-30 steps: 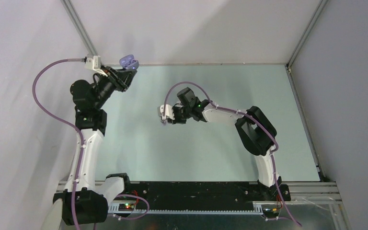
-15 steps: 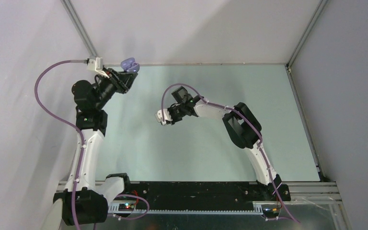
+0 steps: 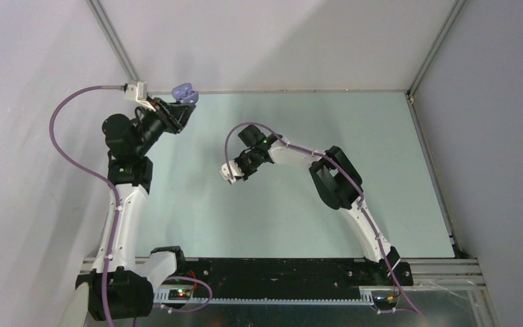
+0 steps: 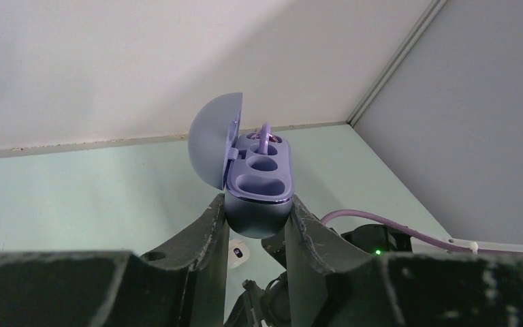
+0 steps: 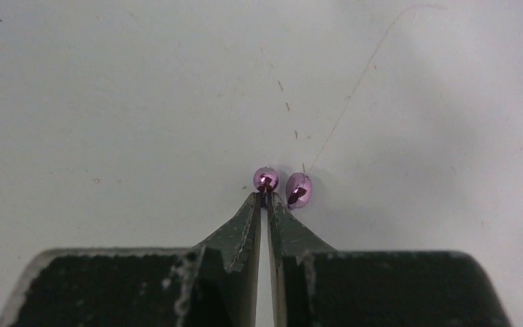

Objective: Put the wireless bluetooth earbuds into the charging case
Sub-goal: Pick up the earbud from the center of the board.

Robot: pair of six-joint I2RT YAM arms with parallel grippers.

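Observation:
My left gripper [image 3: 181,102] is shut on the purple charging case [image 3: 184,90] and holds it up at the far left of the table. In the left wrist view the case [image 4: 259,180] sits upright between the fingers, lid open to the left, with a purple piece [image 4: 265,135] standing in its far slot. My right gripper [image 3: 227,175] points down over the table's middle. In the right wrist view it [image 5: 265,196] is shut with its tips at a shiny purple earbud [image 5: 266,179]. A second purple earbud [image 5: 299,189] sits just right of the tips. No white earbuds show.
The pale green table [image 3: 279,211] ends at the back wall seam just behind the case. In the left wrist view the right arm's dark wrist with a green light [image 4: 377,251] lies below the case, beside a small white piece [image 4: 238,253] I cannot identify.
The right arm has swung left and a little nearer, its gripper now shut. The left arm and the case have not moved.

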